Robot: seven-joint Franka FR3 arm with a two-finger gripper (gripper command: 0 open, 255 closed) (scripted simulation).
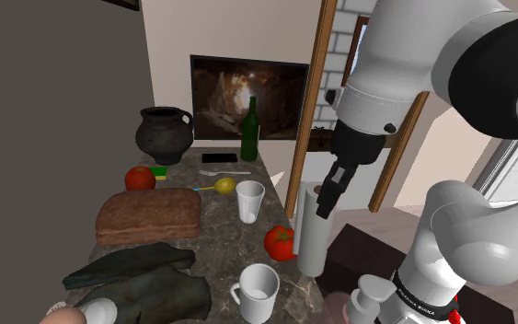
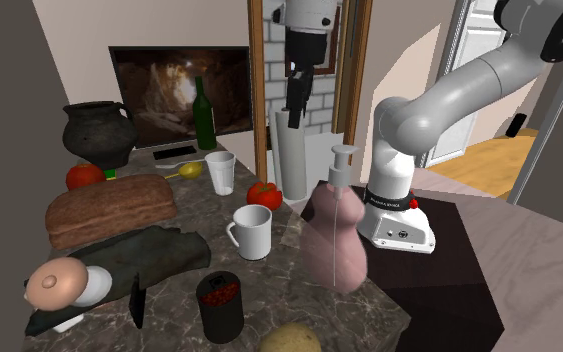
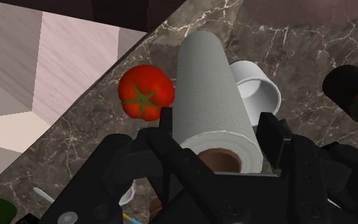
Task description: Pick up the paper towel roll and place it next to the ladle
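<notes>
On the worktop (image 1: 220,235) I count two tomatoes (image 1: 140,178) (image 1: 281,242), one white mug (image 1: 259,293), one white cup (image 1: 249,200), one green bottle (image 1: 249,132), one dark pot (image 1: 163,134), one bread loaf (image 1: 148,215), one paper towel roll (image 1: 310,241) and one pink soap dispenser (image 2: 337,235).

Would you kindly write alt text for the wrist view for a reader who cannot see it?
The black gripper's open fingers straddle the top end of an upright white paper towel roll. Beneath, on a dark marbled counter, a red tomato sits on one side of the roll and a white mug on the other.
</notes>
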